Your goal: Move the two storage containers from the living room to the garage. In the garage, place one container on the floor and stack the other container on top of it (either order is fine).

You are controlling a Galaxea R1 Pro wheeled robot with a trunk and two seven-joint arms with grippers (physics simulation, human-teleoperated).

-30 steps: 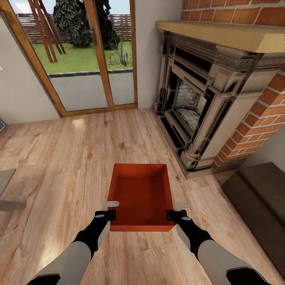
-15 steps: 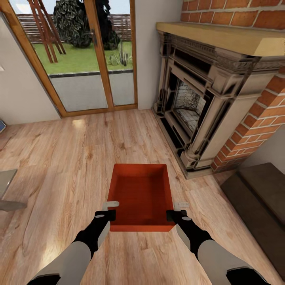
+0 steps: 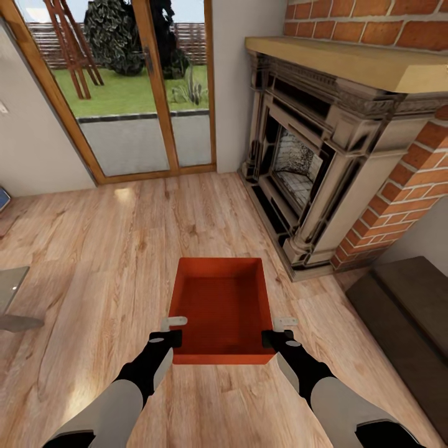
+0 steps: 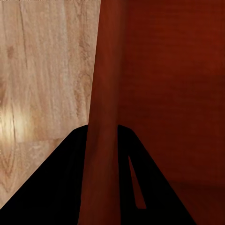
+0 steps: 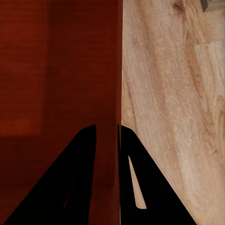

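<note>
Nothing among the task's things has shifted since a second ago; only the head view has crept slightly, with a touch more of the grey object at the left edge showing. One red-orange storage container (image 3: 223,308) hangs in front of the robot above the light wood-plank floor (image 3: 112,249) of the living room, held level between both arms, open side up, nothing visible inside.

Left gripper (image 3: 167,336) is pinched on the container's left wall near the near corner; in the left wrist view the wall (image 4: 105,122) runs between the two dark fingers (image 4: 51,187), one outside, one inside. Right gripper (image 3: 279,337) is pinched the same way on the right wall; in the right wrist view the wall edge (image 5: 108,140) sits in the narrow slot between its fingers (image 5: 145,187).

Brick fireplace (image 3: 323,155) with a pale mantel stands ahead to the right. Glazed wooden doors (image 3: 137,93) ahead to the left look out on grass and a fence. Dark brown upholstered piece (image 3: 404,317) lies at the right edge. Grey flat object (image 3: 9,298) at the left edge, cut off by the frame; cannot tell what it is.
</note>
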